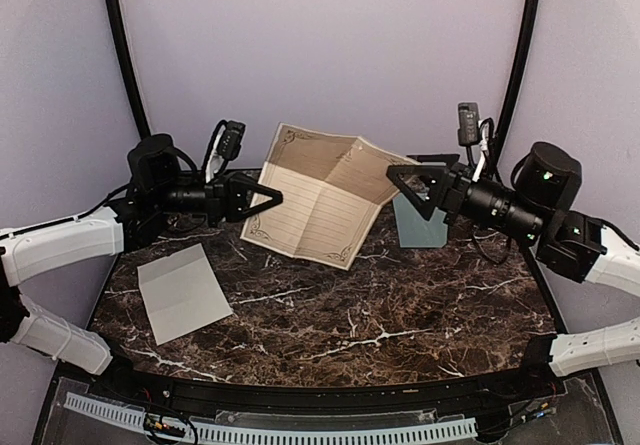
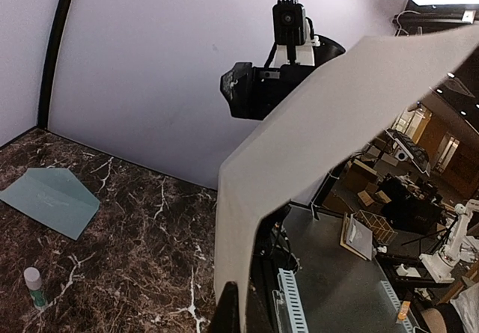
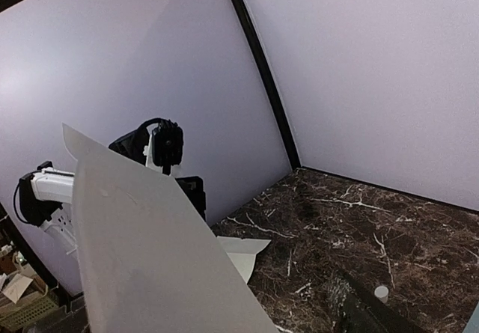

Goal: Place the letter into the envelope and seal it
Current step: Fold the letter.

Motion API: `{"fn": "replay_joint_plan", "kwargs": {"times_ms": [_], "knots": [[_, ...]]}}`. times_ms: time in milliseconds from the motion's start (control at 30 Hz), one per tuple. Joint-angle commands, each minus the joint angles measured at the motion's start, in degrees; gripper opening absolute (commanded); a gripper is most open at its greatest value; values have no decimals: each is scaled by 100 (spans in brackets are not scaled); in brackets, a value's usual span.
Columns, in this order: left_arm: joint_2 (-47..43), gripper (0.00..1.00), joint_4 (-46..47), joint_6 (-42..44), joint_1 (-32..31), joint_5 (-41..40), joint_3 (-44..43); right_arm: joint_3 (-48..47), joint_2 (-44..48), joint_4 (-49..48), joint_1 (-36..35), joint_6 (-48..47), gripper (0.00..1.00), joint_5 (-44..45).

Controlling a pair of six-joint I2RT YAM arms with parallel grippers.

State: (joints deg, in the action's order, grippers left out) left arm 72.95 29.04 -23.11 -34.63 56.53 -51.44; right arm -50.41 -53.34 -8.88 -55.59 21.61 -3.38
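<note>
Top external view: the letter hangs in the air above the back of the dark marble table, its ruled face toward the camera and bent along its creases.
Left gripper: clenched on the letter's left edge, carrying the sheet alone.
Right gripper: jaws spread apart at the letter's upper right corner, grasping nothing.
Envelope: flat on the table at the back right, partly hidden behind the right gripper; the left wrist view shows it apart from the letter.
Glue stick: upright, near the envelope.
Grey sheet: flat at the front left, well apart from the letter.
Wrist views: the letter's blank back.
</note>
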Motion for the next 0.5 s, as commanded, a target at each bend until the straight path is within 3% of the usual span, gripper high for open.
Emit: {"fn": "replay_joint_plan", "kwargs": {"times_ms": [0, 267, 467], "knots": [[-134, 0, -267, 248, 27, -59, -231, -380, 303, 272, 196, -85, 85, 320], [-37, 0, -359, 238, 27, -44, -287, -764, 525, 532, 286, -251, 92, 469], [-35, 0, -381, 254, 27, -35, -293, -1103, 13, 863, 286, -358, 93, 268]]}}
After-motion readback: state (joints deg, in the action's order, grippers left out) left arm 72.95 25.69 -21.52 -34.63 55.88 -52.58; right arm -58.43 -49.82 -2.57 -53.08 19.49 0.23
